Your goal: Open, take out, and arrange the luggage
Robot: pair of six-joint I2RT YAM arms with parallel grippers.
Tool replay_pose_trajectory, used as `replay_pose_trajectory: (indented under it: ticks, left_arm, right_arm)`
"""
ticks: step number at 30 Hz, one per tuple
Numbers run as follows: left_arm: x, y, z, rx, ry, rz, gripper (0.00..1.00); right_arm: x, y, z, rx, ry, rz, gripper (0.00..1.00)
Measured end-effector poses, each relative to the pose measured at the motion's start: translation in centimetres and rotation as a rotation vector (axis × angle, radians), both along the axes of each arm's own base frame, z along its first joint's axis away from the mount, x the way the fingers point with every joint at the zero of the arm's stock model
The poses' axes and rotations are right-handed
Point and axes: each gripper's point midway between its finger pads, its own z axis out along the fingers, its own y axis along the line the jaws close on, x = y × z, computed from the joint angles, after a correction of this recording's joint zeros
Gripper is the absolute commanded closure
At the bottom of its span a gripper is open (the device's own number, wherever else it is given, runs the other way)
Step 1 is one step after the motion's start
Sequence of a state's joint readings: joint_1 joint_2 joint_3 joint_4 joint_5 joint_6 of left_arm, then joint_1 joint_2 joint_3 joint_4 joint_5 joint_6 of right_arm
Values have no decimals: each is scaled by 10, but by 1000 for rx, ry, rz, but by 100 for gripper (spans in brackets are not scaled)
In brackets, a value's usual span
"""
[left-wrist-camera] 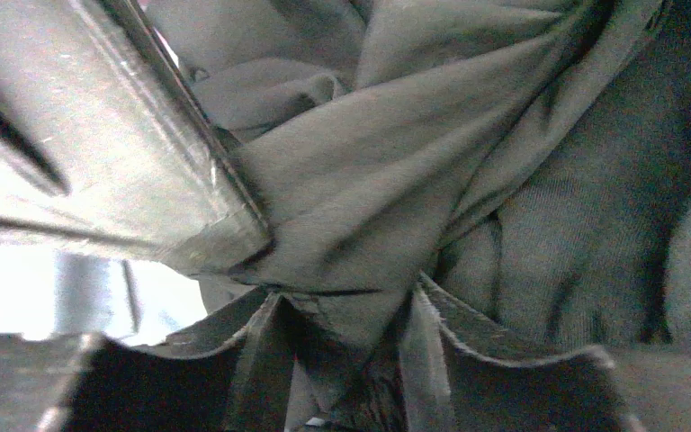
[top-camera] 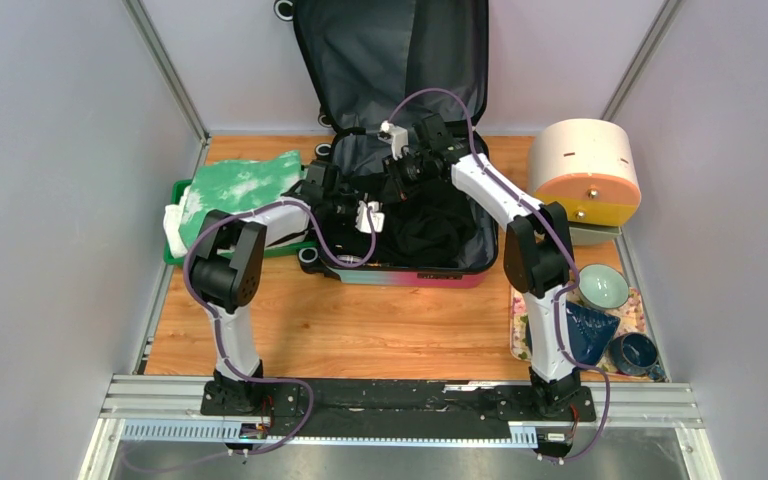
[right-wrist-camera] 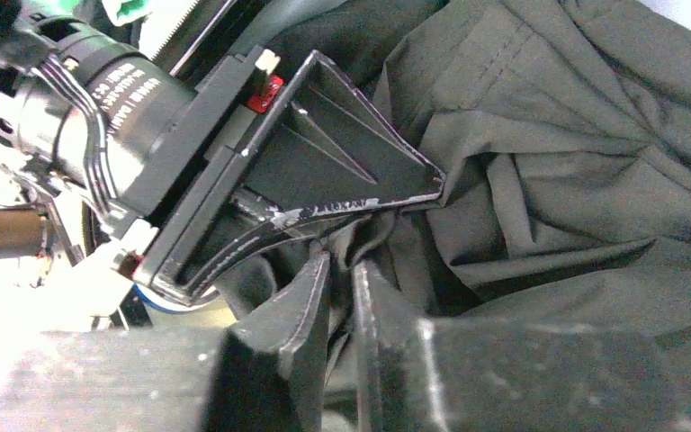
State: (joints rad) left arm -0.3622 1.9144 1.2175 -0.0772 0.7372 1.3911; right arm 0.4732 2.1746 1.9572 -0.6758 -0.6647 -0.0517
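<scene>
The luggage [top-camera: 415, 276] lies open at the back of the table, its lid [top-camera: 390, 50] upright and showing dark grey lining. A dark garment [top-camera: 430, 225] lies crumpled in its base. My left gripper [top-camera: 362, 215] is inside the base at the left, closing on a bunched fold of the garment [left-wrist-camera: 396, 162], which sits between its fingers [left-wrist-camera: 342, 315]. My right gripper [top-camera: 400, 170] is just behind it, its jaws nearly together and pinching the same garment [right-wrist-camera: 549, 135] at their tips [right-wrist-camera: 342, 270]. The left gripper's finger [right-wrist-camera: 324, 171] shows right in front of the right one.
A green tray [top-camera: 182, 190] holding a green-and-white cloth [top-camera: 240, 185] stands left of the suitcase. A cream-and-orange round container [top-camera: 585, 170] stands at the right back. A patterned tray [top-camera: 520, 320] at the right front holds a teal bowl [top-camera: 603, 285] and dark blue dishes [top-camera: 635, 352].
</scene>
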Motion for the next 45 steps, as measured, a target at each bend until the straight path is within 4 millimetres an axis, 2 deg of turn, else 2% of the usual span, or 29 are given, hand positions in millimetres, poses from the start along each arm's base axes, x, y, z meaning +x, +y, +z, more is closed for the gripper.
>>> replay_pose_trajectory:
  ticks: [2,3,5,7,9,11,15,18,20,23,25,29,32,36,38,41,45]
  left_arm:
    - [1,-3,-4,-3,13,-1,72]
    - [1,-3,-5,-5,22,3,83]
    - [0,-3,-7,-8,35,5,97]
    - [0,-3,-6,-19,50,12,100]
    - [2,-2,-4,-34,64,25,100]
    - [4,0,-1,-54,85,43,100]
    - [11,3,11,-106,135,83,100]
    - [21,4,26,-147,152,109,100]
    - [25,4,34,-171,163,121,100]
    - [28,5,39,-189,182,138,100]
    - [28,6,39,-195,197,153,100]
    - [33,6,41,-218,215,188,100]
    - [37,8,41,-233,226,208,100]
    - [38,6,38,-246,253,226,100]
    - [40,3,36,-250,271,236,100]
    - [45,-3,34,-257,295,253,100]
    - [45,-4,31,-271,338,283,100]
  right_arm:
    - [2,-2,1,2,5,-9,42]
    - [2,-2,1,2,8,-14,38]
    - [4,-5,2,1,6,-25,32]
    - [9,-11,7,2,-6,-39,27]
    - [14,-22,15,1,-31,-63,15]
    - [17,-34,25,-7,-69,-89,12]
    - [14,-50,38,-11,-162,-113,8]
    - [5,-39,38,0,-223,-72,7]
    - [-5,-26,27,2,-260,-21,7]
    - [-19,-17,11,-18,-257,30,8]
    - [-19,-18,10,-27,-259,39,9]
    - [5,-49,28,-80,-278,-49,11]
    - [25,-89,42,-133,-275,-164,13]
    - [25,-137,40,-198,-179,-278,13]
    - [16,-146,34,-214,-123,-282,11]
    - [1,-137,33,-210,-96,-247,10]
    - [-21,-95,44,-166,-142,-177,8]
